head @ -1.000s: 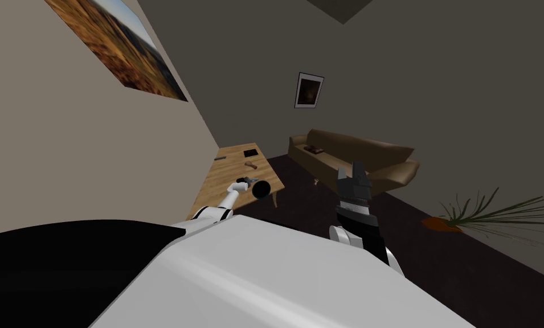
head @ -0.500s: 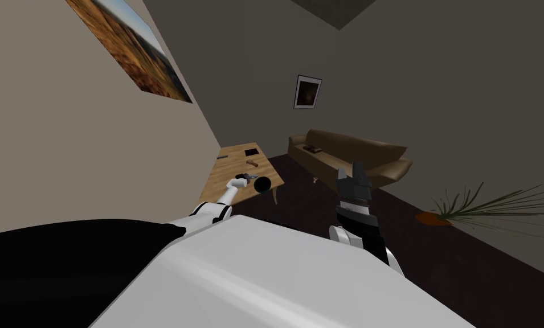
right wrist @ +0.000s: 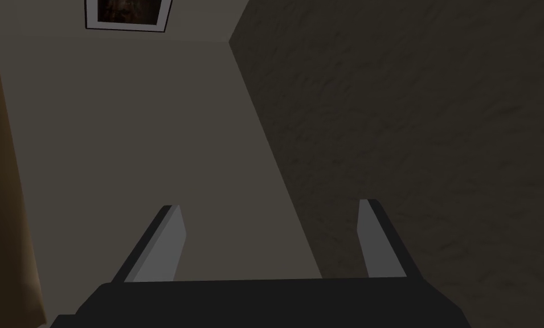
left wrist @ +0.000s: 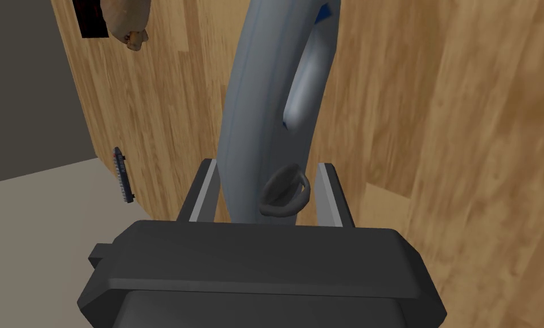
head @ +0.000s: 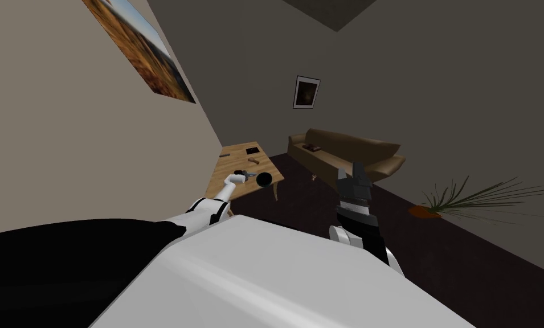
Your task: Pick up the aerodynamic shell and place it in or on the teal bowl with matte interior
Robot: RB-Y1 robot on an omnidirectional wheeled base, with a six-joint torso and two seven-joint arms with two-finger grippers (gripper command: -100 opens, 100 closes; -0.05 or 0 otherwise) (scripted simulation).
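My left gripper (left wrist: 266, 168) is shut on the aerodynamic shell (left wrist: 265, 102), a long grey-blue body with a blue patch. Its two fingers press the shell's sides, and the shell hangs over the wooden table (left wrist: 464, 142). In the head view my left gripper (head: 244, 173) reaches over that table (head: 230, 171), just beside a dark round bowl (head: 264, 179) near the table's front corner. The bowl looks almost black here. My right gripper (head: 351, 168) stands raised to the right of the table, its fingers (right wrist: 165, 245) open with nothing between them.
On the table lie a brown thing (head: 252, 160), a dark flat item (head: 252, 150) and a thin dark bar (left wrist: 122, 175) at the edge by the wall. A brown sofa (head: 344, 151) stands behind, and a plant (head: 464, 196) lies on the dark floor at the right.
The whole head picture has shifted, so I have moved or turned a little. My left hand keeps the shell beside the bowl, and the right arm holds its pose.
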